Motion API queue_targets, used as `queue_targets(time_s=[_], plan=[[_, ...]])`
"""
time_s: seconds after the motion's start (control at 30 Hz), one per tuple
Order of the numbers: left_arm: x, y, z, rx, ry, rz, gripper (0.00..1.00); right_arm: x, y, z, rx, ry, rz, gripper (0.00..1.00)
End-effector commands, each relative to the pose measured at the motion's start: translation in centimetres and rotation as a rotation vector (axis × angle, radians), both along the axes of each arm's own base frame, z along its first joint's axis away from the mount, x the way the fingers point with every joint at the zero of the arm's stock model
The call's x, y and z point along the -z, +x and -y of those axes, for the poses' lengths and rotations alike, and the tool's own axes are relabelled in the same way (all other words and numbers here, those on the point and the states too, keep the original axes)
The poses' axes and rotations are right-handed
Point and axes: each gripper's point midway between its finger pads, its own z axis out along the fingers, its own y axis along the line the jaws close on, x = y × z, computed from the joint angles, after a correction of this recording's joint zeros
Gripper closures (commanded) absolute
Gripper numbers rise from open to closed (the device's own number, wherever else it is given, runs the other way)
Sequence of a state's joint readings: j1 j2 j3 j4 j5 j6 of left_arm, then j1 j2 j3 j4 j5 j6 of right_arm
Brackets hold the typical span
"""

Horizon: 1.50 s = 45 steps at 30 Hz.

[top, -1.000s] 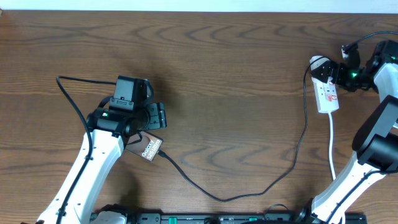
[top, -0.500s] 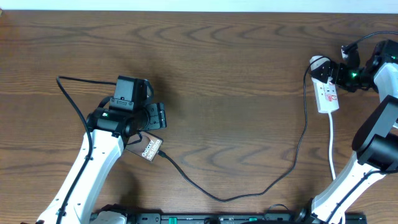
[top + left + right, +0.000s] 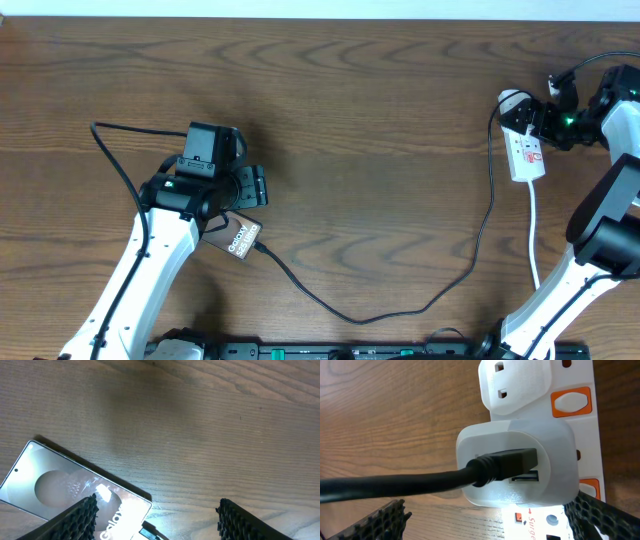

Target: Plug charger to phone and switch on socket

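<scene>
The phone lies flat at the left of the table, its "Galaxy" face up; it also shows in the left wrist view. The charger's black cable runs from the phone's end across the table to a white adapter plugged into the socket strip. The small plug tip meets the phone's edge. My left gripper is open and empty well above the table, beside the phone. My right gripper is open over the strip, straddling the adapter. An orange-red switch sits beside it.
The strip's white cord runs toward the front edge at the right. A second orange-red switch shows at the strip's edge. A thin black cable trails left of my left arm.
</scene>
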<state>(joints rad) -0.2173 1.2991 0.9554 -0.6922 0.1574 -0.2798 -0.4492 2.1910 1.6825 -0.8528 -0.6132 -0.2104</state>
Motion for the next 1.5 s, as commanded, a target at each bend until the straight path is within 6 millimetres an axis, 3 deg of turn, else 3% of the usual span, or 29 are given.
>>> queue_targets(time_s=[0.0, 1.47], plan=[[-0.5, 0.3, -0.1, 0.010, 0.014, 0.016, 0.25, -0.2, 0.0, -1.8, -0.020, 0.045, -0.005, 0.01], [-0.5, 0.3, -0.1, 0.010, 0.014, 0.016, 0.25, 1.5, -0.2, -2.6, -0.031, 0.066, -0.017, 0.01]])
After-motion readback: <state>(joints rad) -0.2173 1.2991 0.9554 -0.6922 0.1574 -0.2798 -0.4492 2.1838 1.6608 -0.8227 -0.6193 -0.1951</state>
